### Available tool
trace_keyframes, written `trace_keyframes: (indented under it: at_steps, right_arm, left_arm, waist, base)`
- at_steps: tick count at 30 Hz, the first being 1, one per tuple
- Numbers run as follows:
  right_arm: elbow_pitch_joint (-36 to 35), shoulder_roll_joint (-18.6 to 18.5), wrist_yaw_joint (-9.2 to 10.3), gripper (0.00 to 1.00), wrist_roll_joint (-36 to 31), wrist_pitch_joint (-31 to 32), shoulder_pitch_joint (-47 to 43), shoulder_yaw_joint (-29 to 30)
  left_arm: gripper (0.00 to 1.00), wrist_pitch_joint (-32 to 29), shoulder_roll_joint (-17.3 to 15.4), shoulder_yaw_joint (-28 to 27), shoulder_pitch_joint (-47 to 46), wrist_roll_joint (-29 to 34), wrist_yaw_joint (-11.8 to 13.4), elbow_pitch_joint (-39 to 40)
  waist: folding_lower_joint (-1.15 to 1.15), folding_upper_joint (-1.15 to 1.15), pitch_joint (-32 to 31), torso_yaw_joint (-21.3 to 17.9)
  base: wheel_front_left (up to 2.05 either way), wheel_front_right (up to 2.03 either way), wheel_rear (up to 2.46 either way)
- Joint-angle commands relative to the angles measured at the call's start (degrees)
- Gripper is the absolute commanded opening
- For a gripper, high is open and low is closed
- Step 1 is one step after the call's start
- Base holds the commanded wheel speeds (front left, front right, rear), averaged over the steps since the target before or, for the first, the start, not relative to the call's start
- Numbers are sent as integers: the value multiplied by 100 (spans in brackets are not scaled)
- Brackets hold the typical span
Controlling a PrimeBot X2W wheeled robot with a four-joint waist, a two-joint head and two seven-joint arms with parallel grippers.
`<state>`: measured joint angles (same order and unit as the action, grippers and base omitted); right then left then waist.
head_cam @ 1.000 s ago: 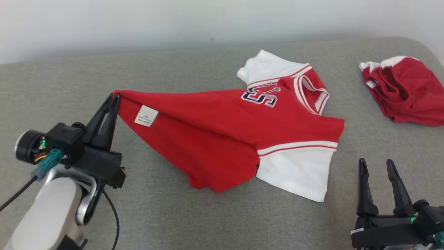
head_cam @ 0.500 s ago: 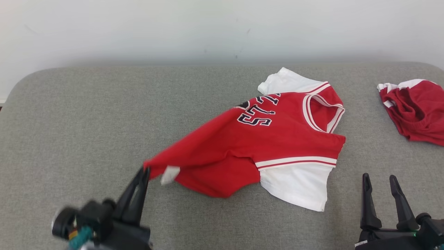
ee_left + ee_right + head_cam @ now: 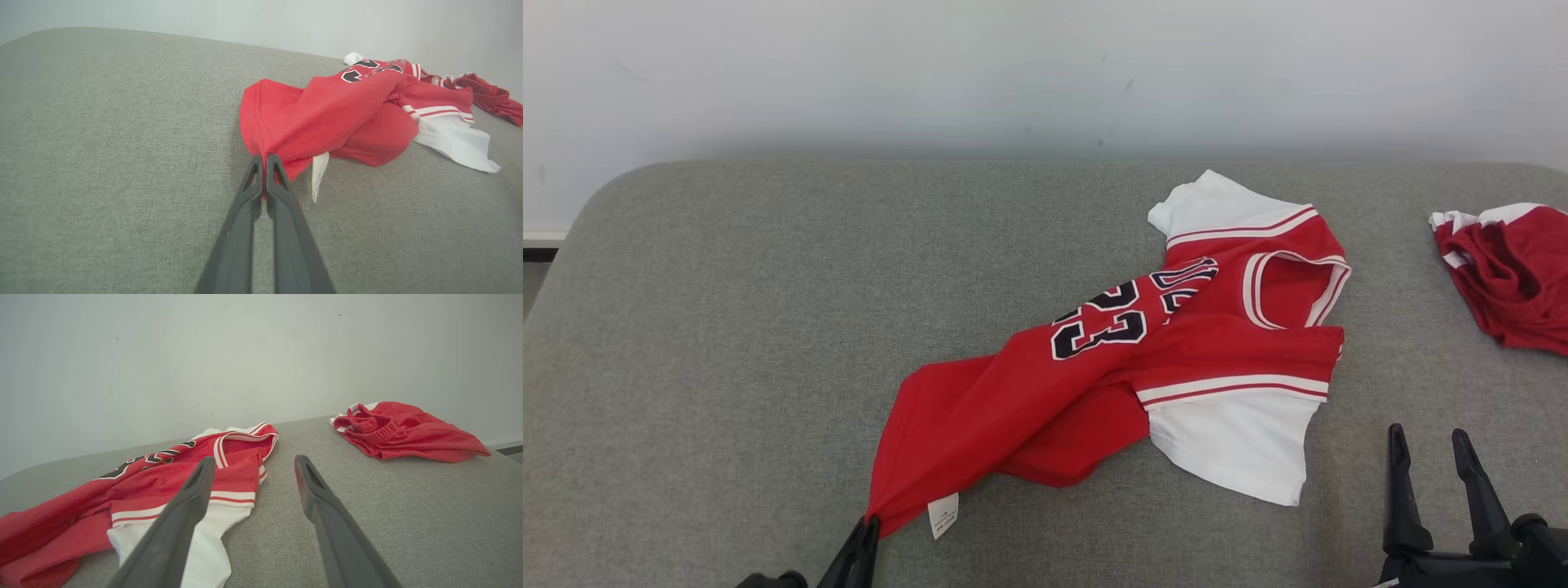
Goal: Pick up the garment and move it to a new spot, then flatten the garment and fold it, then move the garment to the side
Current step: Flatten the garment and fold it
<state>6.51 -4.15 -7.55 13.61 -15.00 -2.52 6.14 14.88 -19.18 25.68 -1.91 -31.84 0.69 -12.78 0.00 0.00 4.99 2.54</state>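
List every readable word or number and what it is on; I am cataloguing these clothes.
"23": dark, white-edged numerals on the red jersey.
Arched lettering between the number and the collar: creased over, not readable.
White care label at the jersey's hem: print too small to read.
Red shorts: no text visible.

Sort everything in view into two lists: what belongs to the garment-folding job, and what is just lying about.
Belongs to the job:
red-and-white jersey
left gripper, shut on the jersey's hem corner
right gripper, open, holding nothing
grey padded surface under the jersey

Just lying about:
crumpled red garment at the far right, apart from the jersey
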Motion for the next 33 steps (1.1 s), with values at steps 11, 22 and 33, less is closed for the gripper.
trace_keyframes:
  at_steps: [11,22,33]
  right_arm:
    - [63,-148,15,100,45,-23,-73,-43]
    - [78,-188,15,100,84,-23,-152,-125]
    - [13,-295,16,100,106,-23,-410,-320]
  left_arm:
    - [100,32,511,-1013,192,627,-166,312]
    - [100,33,913,-2192,583,1148,-221,730]
    - [100,34,1176,-2982,919,1610,-535,756]
  waist:
    - [0,0,-265,-38]
    - [0,0,-496,-167]
    - [0,0,-588,-298]
  base:
    - [0,0,0]
    - [0,0,0]
    - [0,0,0]
